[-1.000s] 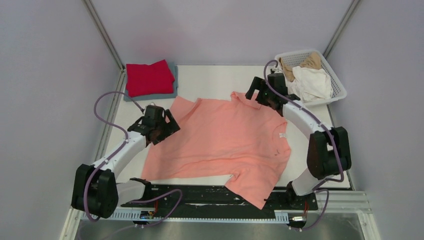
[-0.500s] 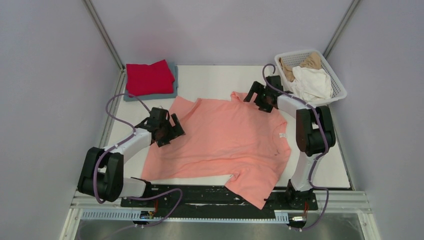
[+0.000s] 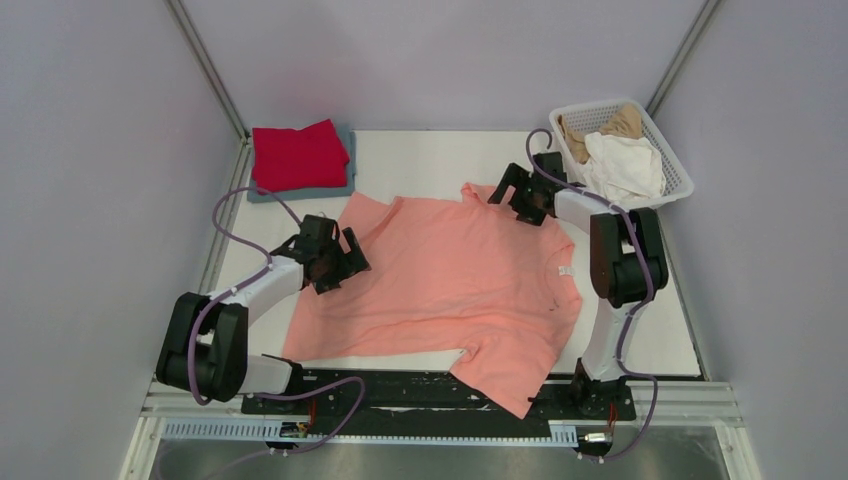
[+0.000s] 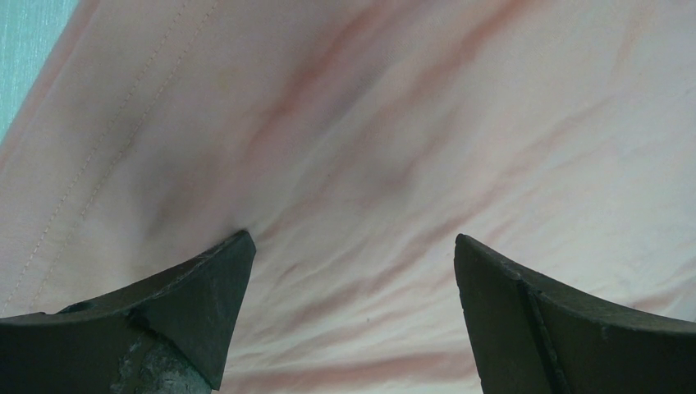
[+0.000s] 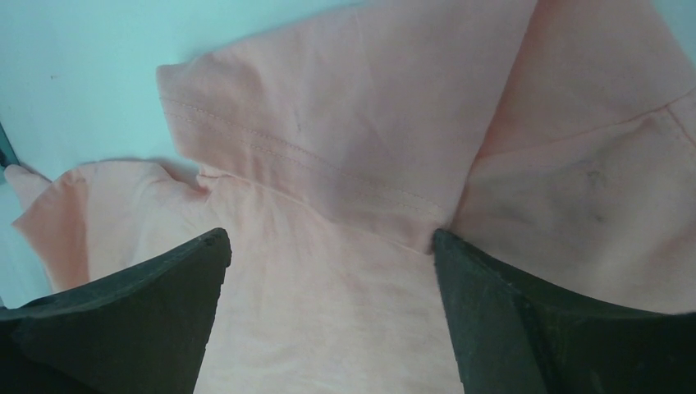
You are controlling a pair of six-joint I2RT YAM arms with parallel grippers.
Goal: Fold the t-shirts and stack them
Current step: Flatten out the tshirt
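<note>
**Mia:** What is new on the left?

**Ben:** The left pincer (image 3: 335, 262) has come down low onto the hem end of the salmon-pink t-shirt (image 3: 450, 290); a moment ago it sat higher and further out; its tips are spread wide and rest on the cloth; nothing is pinched.

**Mia:** Where is that shirt?

**Ben:** Flat in the middle of the tabletop (image 3: 430, 160); one sleeve hangs over the near edge.

**Mia:** And on the right?

**Ben:** The right pincer (image 3: 515, 195) has dropped too, onto the far sleeve; it is spread as well, with the sleeve seam between its tips; it holds nothing.

**Mia:** So what does that mean?

**Ben:** I think both are ready to pinch and start the first fold; no fold is made yet.

**Mia:** What else is there?

**Ben:** Far left, a bright red t-shirt (image 3: 298, 155) lies folded on a grey-blue t-shirt (image 3: 300, 191); far right, a basket (image 3: 680, 180) holds a white t-shirt (image 3: 625, 165) and a tan t-shirt (image 3: 620, 120).

**Mia:** Is anything in the way?

**Ben:** The far sleeve is doubled over, so the pinch may catch extra cloth; the basket sits near the right arm.
</note>
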